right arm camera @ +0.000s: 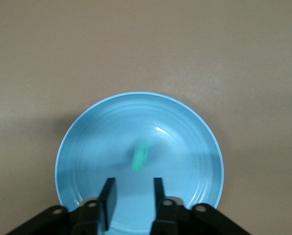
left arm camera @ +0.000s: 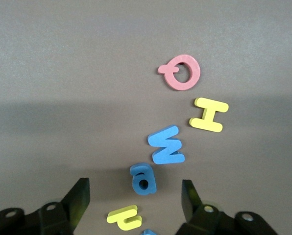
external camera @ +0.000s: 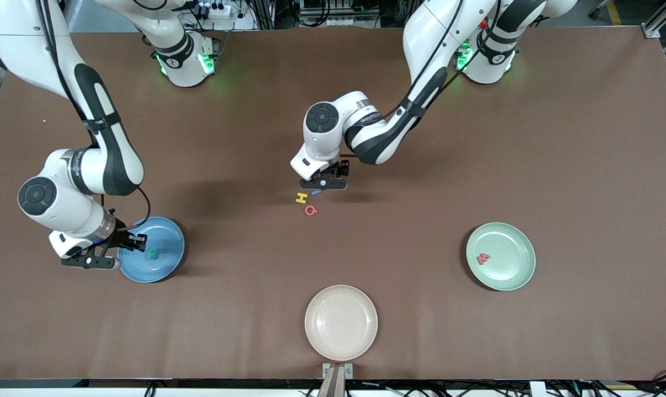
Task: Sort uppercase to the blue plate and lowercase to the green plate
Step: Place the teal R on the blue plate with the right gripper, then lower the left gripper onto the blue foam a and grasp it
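At the right arm's end of the table, your right gripper (external camera: 124,249) hangs over the rim of the blue plate (external camera: 170,259) with its fingers parted and nothing between them. The green letter (right arm camera: 140,155) shows blurred in the right wrist view, so it may be mid-fall; if it bounces, it could skip off the plate.

At mid-table, your left gripper (left arm camera: 134,200) hovers low over the letter cluster, fingers spread wide and empty. The blue a (left arm camera: 143,179) lies between them, with the blue M (left arm camera: 166,145) and the yellow lowercase letter (left arm camera: 124,218) just beside it. Closing here risks nudging or catching a neighbour. The yellow H (external camera: 301,198) and red Q (external camera: 310,210) lie nearer the front camera.

Toward the left arm's end, the green plate (external camera: 512,273) holds a red letter (external camera: 483,258). The cream plate (external camera: 341,336) could draw a wrong drop.
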`<state>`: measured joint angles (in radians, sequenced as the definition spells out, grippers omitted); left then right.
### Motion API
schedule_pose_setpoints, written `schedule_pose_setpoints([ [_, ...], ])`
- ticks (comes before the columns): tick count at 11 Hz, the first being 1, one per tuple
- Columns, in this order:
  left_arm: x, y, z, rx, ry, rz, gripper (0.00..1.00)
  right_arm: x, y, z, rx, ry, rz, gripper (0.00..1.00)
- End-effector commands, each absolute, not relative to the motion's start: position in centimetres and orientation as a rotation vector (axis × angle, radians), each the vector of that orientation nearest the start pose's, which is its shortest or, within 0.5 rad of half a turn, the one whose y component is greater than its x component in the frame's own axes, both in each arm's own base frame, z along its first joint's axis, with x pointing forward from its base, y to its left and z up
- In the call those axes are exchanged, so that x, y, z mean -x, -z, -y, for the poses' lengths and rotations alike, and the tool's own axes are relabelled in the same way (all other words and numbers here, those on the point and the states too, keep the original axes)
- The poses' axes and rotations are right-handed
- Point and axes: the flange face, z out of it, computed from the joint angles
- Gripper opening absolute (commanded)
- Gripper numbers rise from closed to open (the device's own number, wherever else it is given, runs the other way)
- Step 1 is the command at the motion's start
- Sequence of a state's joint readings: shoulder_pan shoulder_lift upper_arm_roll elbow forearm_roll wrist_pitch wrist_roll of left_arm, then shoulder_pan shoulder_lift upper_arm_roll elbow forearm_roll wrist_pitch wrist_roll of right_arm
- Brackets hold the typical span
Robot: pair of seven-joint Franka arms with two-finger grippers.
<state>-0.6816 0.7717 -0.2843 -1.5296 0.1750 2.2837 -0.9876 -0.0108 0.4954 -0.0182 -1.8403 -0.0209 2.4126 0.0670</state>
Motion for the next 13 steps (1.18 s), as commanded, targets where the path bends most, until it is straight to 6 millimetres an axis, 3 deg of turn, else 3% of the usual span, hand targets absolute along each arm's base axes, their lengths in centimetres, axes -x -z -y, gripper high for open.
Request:
schedule_pose_setpoints([
  [1,-43.5,-20.5,56.6,3.166,-0.055,-0.081,0.83,-65.7,-26.6,1.9,3.16,0.117,-0.12,1.0],
  [13,-42.7,-19.3,57.5,3.151,-0.058,-0.246,0.72,-65.6,-25.7,1.8,3.161,0.096,-0.122,1.0],
])
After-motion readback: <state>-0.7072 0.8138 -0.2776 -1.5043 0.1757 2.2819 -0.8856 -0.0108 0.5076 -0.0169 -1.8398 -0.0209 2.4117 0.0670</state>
